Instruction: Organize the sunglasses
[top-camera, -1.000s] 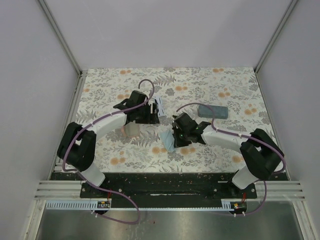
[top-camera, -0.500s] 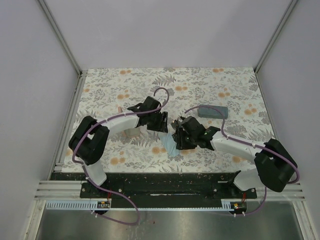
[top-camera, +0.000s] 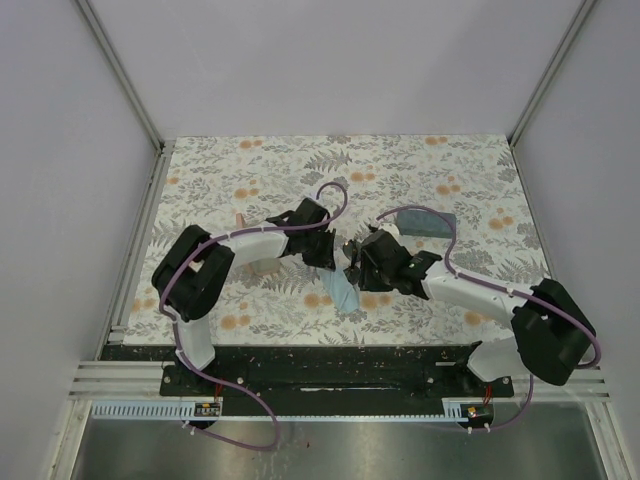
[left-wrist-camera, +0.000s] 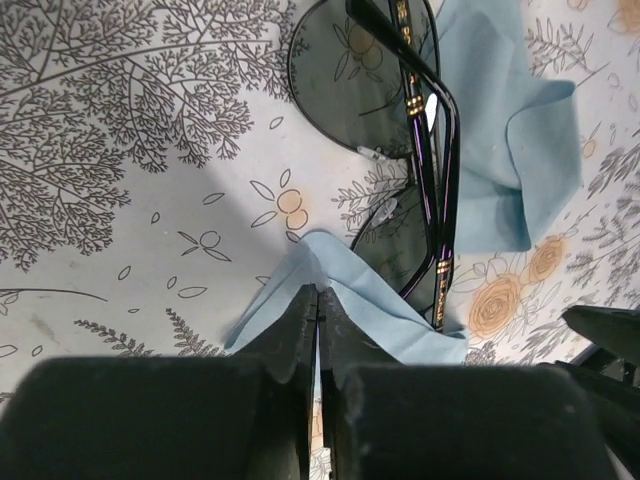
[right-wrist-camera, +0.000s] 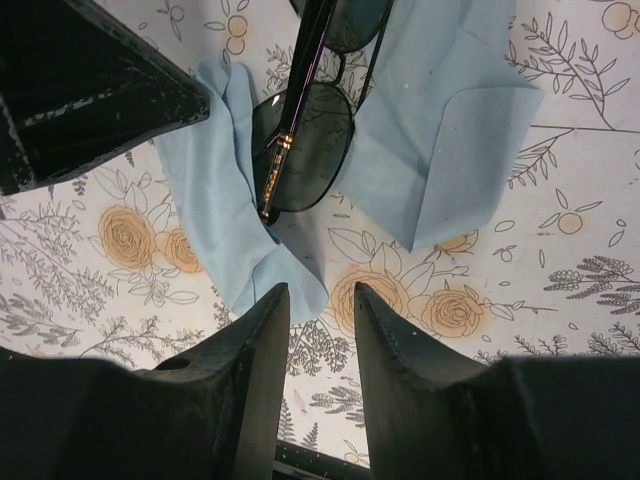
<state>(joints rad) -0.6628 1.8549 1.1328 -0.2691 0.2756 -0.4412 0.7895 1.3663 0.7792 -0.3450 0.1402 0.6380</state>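
At the middle of the floral worktop (top-camera: 250, 170), one pair of dark sunglasses (left-wrist-camera: 360, 80) is lying folded, partly on a light blue cloth (left-wrist-camera: 380, 310). My left end effector (left-wrist-camera: 318, 300) is pinching a raised fold of that cloth, jaws nearly together. A second blue patch (left-wrist-camera: 510, 150) is showing beyond the frame; whether that makes one cloth or two, I cannot tell. My right end effector (right-wrist-camera: 320, 300) is hovering beside the cloth's edge, narrowly parted and gripping nothing. One grey-blue case (top-camera: 425, 222) is sitting apart.

lab robot cell, white panel walls (top-camera: 330, 60)
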